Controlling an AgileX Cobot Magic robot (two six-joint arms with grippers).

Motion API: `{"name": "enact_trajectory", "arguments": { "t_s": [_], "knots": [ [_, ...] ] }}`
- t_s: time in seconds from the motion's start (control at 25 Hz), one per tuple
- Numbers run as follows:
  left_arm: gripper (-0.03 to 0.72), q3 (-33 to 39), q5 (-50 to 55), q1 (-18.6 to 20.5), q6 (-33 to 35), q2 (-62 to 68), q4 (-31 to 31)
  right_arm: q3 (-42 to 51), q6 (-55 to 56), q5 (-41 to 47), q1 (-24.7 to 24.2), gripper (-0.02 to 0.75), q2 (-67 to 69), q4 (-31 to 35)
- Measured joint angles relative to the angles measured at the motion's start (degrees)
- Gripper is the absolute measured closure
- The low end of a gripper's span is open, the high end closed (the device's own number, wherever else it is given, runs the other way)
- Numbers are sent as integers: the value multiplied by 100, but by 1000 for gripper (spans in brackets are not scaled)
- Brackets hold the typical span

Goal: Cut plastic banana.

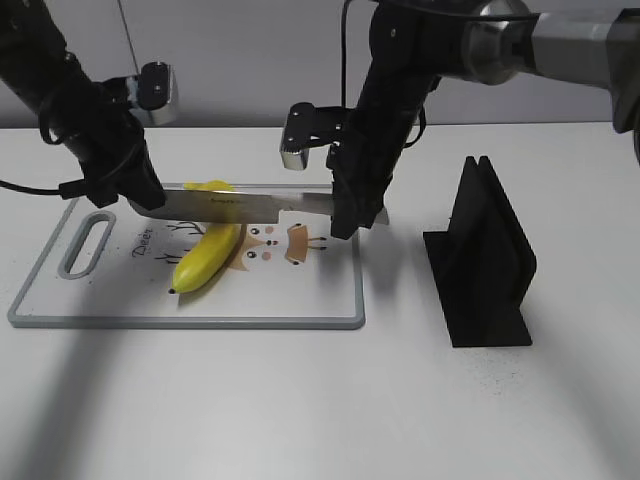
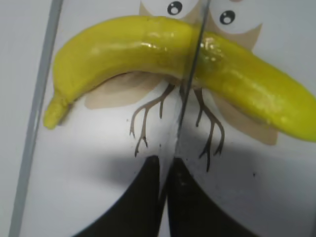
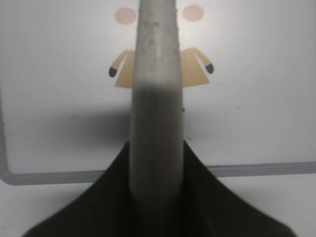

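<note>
The yellow plastic banana (image 1: pixel 208 258) lies on the white cutting board (image 1: pixel 300 300), its stem end at the back. A steel knife (image 1: pixel 240 206) spans across the banana's middle, edge down. My left gripper (image 1: pixel 148 200) is shut on the blade's tip end. My right gripper (image 1: pixel 352 215) is shut on the knife's grey handle. In the left wrist view the thin blade (image 2: pixel 190 84) runs out from between the jaws (image 2: pixel 165 168) and crosses the banana (image 2: pixel 123 49). In the right wrist view the handle (image 3: pixel 155 98) sits between the jaws (image 3: pixel 157 158). I cannot tell whether the blade touches the banana.
The cutting board has a grey rim, a handle slot (image 1: pixel 88 243) at its left and animal drawings. A black knife stand (image 1: pixel 485 260) is on the white table right of the board. The board also shows in both wrist views (image 2: pixel 89 173) (image 3: pixel 59 123).
</note>
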Motion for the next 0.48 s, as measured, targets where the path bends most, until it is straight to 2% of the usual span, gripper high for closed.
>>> {"name": "enact_trajectory", "arguments": {
  "t_s": [0.48],
  "knots": [
    [666,-78,25,-81,13,41,-34,-47,98,73,-30,554,204,-114]
  ]
}}
